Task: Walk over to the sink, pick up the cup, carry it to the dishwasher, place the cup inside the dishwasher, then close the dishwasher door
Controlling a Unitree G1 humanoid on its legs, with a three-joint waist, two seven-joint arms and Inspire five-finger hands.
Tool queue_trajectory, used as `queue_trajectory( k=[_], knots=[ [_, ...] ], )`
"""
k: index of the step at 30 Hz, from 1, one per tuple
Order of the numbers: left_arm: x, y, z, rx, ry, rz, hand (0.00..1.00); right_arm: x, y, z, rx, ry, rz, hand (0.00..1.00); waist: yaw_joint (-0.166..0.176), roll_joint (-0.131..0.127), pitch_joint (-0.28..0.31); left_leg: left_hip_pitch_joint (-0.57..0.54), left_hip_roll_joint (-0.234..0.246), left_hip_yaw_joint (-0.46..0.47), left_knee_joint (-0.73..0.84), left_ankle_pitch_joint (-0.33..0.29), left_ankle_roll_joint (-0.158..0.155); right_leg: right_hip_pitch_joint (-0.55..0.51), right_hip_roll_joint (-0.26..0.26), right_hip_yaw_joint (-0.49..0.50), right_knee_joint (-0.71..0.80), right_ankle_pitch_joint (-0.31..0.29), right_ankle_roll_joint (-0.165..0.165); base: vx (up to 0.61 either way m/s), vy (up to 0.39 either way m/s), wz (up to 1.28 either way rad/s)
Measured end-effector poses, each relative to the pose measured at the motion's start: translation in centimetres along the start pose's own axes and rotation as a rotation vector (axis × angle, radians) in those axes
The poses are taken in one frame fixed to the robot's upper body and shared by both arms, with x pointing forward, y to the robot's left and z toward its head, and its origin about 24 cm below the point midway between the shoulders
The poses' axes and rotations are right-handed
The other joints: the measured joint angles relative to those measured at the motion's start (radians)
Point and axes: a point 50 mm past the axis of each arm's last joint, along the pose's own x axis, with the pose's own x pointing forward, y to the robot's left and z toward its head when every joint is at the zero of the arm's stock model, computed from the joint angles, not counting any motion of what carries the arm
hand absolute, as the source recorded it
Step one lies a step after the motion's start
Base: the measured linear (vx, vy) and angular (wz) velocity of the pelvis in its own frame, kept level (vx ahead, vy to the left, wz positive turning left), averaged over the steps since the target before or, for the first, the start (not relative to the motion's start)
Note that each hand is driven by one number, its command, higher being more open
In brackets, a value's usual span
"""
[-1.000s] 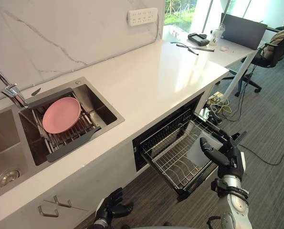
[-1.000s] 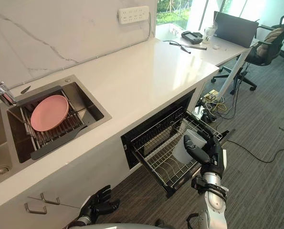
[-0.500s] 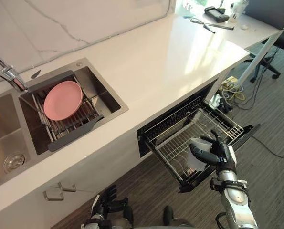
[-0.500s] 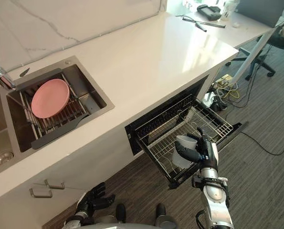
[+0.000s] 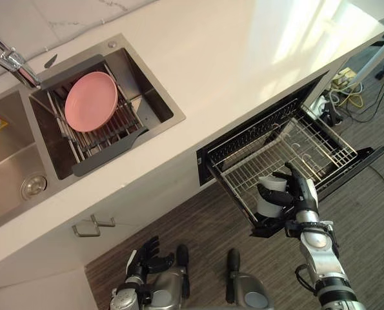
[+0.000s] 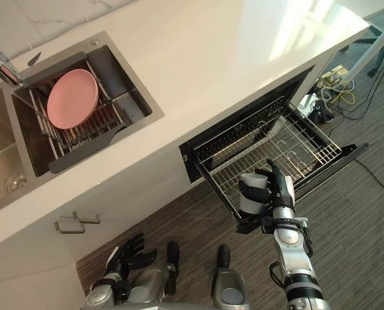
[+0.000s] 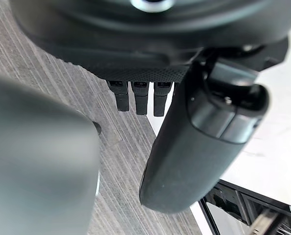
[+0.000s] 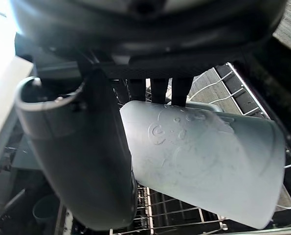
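While the right hand [image 5: 299, 196] hangs at the lower right of the frame, its fingers [image 8: 159, 90] and thumb are curled tight round the pale cup [image 5: 268, 196], which sits in the grip with its side against the palm. The cup is at the front corner of the pulled-out wire rack [image 5: 299, 143] of the dishwasher. From where I stand I cannot tell whether it touches the wires or is just above them. In the right wrist view the rack's wires show past the cup, close behind it.

The dishwasher door [image 5: 367, 157] is the black front panel towards the right edge of the frame, at the outer end of the drawn-out rack.

The sink [image 5: 154, 91] is well apart from all this, at the upper left, let into the white surface [image 5: 243, 58]. It holds a pink plate [image 5: 90, 101] on a drying rack [image 5: 108, 137], beside the tap [image 5: 12, 59], and I see no cup there.

The left hand [image 5: 144, 258] hangs low at the bottom left, over the wooden floor [image 5: 211, 226], fingers apart and relaxed, holding nothing.

By my reckoning the walk to the sink, the pick-up and the carry are done. What is left is to set the cup down into the rack and let go, then push the rack in so that the door closes.
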Motion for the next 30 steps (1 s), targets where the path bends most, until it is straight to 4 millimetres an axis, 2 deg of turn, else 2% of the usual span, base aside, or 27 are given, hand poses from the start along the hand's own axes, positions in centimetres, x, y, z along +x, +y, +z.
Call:
queue_trajectory(
  k=[4, 9, 14, 15, 23, 30],
  knots=[
    [0.3, -0.2, 1.0, -0.001, -0.042, 0.003, 0.9, 2.0, -0.2, 1.9, -0.049, -0.039, -0.01, 0.3, 0.003, 0.006, 0.05, -0.02, -0.002, -0.012, 0.003, 0.012, 0.002, -0.018, -0.003, -0.008, 0.011, 0.002, 0.0, -0.02, -0.005, 0.09],
    [0.6, -0.5, 1.7, -0.007, -0.073, 0.003, 0.9, 3.9, -0.7, 4.1, -0.148, -0.077, -0.024, 0.3, 0.012, 0.014, 0.08, -0.053, -0.005, -0.016, 0.014, 0.014, 0.001, -0.046, -0.006, -0.01, 0.016, 0.004, 0.0, 0.0, -0.001, 0.01],
    [1.0, -1.1, 2.4, -0.016, -0.098, -0.003, 0.9, 5.1, -1.0, 5.2, -0.214, -0.084, -0.041, 0.3, 0.021, 0.021, 0.105, -0.072, -0.009, -0.025, 0.015, 0.02, 0.0, -0.06, -0.009, -0.021, 0.016, 0.006, 0.002, -0.01, 0.001, 0.05],
    [1.0, -1.2, 2.5, -0.016, -0.1, -0.001, 0.9, 5.2, -0.8, 5.3, -0.22, -0.083, -0.037, 0.9, 0.021, 0.021, 0.107, -0.077, -0.01, -0.029, 0.015, 0.023, -0.002, -0.062, -0.01, -0.024, 0.016, 0.006, 0.002, -0.01, -0.005, 0.11],
    [1.2, -1.3, 2.9, -0.014, -0.113, 0.004, 0.9, 5.3, 1.0, 5.3, -0.172, -0.074, -0.016, 0.9, 0.027, 0.02, 0.123, -0.078, -0.019, -0.034, 0.011, 0.035, 0.001, -0.062, -0.016, -0.026, 0.014, 0.018, 0.004, -0.02, 0.003, 0.02],
    [1.6, -1.4, 3.0, 0.005, -0.101, 0.0, 0.9, 4.6, 2.3, 4.0, 0.05, -0.01, -0.015, 0.9, 0.029, 0.019, 0.124, -0.072, -0.017, -0.037, -0.028, 0.064, 0.003, -0.068, -0.014, -0.028, 0.006, 0.038, 0.002, -0.07, 0.002, 0.01]
  ],
)
